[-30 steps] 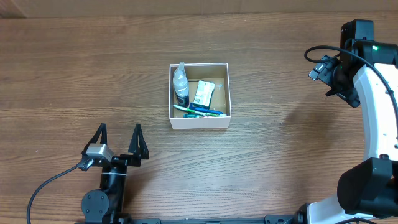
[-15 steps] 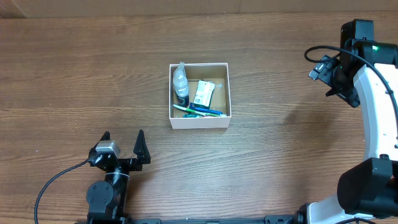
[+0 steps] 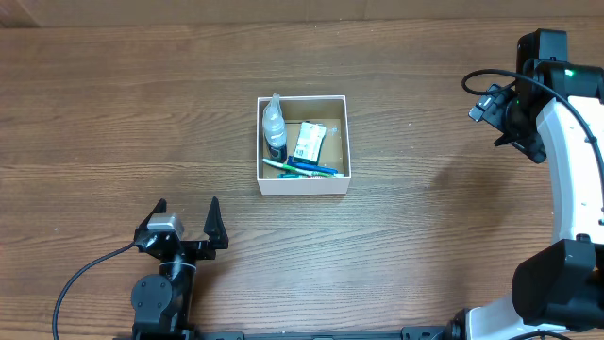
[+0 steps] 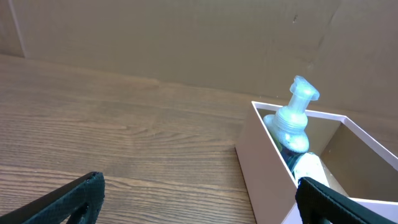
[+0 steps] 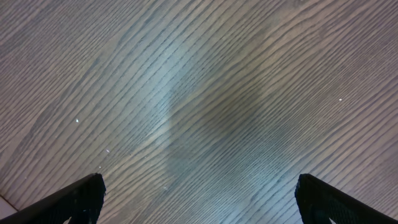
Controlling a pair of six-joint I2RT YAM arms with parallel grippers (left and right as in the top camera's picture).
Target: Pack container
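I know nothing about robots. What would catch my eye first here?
A square white box sits mid-table, holding a clear bottle along its left wall and a green-and-white packet beside it. The left arm sits at the near edge, jaws spread wide and empty; the white right arm stands at the right edge.

The overhead camera looks straight down from high above the table point(image 3: 113, 113), with the box point(image 3: 302, 183) at centre, the left arm point(image 3: 157, 302) at the near edge and the right arm point(image 3: 571, 161) at the right. The left wrist camera sits low over the table, facing the far side nearly level, the box point(image 4: 264, 168) and bottle point(image 4: 292, 121) close at its right; the overhead shares both. The right wrist camera looks down, close, on the table point(image 5: 199, 93) alone.
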